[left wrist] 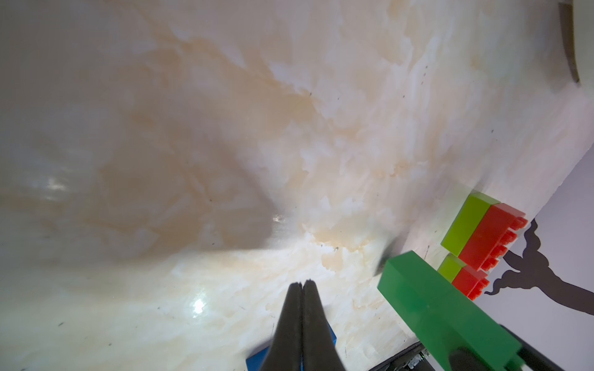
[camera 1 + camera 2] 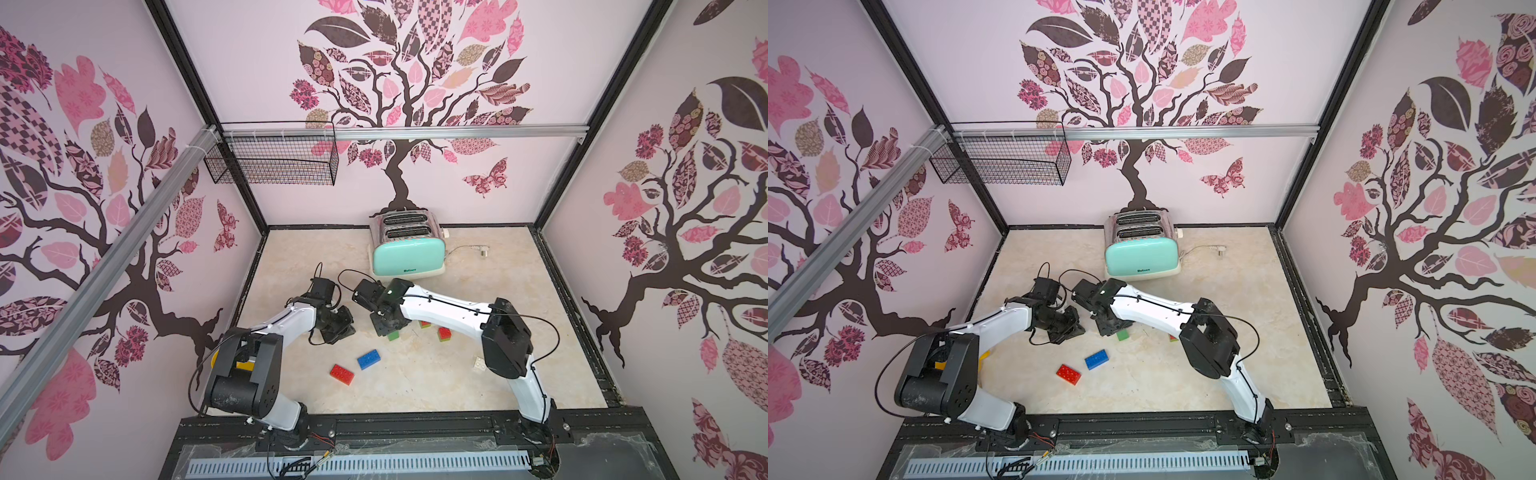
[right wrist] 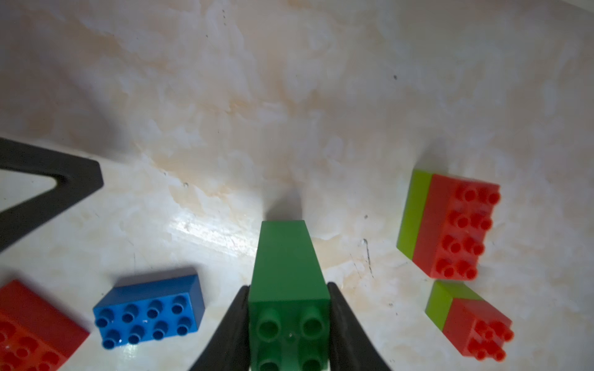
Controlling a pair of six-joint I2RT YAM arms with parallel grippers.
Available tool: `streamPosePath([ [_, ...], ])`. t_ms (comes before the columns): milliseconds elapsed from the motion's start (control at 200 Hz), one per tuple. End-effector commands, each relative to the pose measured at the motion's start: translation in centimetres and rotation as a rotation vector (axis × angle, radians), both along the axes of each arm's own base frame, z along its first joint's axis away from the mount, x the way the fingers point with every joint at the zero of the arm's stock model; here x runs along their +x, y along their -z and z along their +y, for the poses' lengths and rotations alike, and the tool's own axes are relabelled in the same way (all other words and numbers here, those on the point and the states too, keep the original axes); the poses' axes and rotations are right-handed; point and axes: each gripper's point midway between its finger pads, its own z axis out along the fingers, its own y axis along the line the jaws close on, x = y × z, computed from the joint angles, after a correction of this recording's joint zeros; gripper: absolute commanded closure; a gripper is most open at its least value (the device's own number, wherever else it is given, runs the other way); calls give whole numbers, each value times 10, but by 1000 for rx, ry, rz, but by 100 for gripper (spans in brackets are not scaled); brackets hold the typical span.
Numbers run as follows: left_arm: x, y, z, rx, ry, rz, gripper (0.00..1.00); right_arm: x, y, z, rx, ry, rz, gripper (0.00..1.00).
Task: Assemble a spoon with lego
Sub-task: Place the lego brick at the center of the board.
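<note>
The right gripper [image 3: 288, 324] clamps a tall dark green brick stack [image 3: 287, 276] by its sides, studs toward the wrist camera. On the marble tabletop [image 3: 257, 96] lie loose bricks — a blue oblong [image 3: 151, 310], a red oblong [image 3: 30, 331], two red-on-lime pairs [image 3: 450, 225] [image 3: 469, 321]. The left gripper [image 1: 303, 284] is pinched closed, empty — no spoon is assembled.

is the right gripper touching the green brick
Touching: the right wrist view shows the right gripper with both fingers pressed flat against the sides of the green brick.
</note>
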Motion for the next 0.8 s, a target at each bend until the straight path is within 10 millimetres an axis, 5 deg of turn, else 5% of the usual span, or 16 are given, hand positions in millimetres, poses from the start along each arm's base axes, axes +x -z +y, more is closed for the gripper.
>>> streamPosePath([
  [0, 4, -6, -1, -8, 5, -34, 100, -6, -14, -12, 19, 46, -11, 64],
  [345, -12, -5, 5, 27, 8, -33, 100, -13, 9, -19, 17, 62, 22, 56],
  [445, -17, -5, 6, 37, 10, -33, 100, -13, 8, -21, 11, 59, 20, 39],
  [620, -28, -11, 15, 81, 6, -32, 100, -13, -36, -17, 70, 23, -61, 18],
  [795, -47, -22, 25, 114, -14, -44, 100, -41, -71, 18, 167, -137, -95, 16],
])
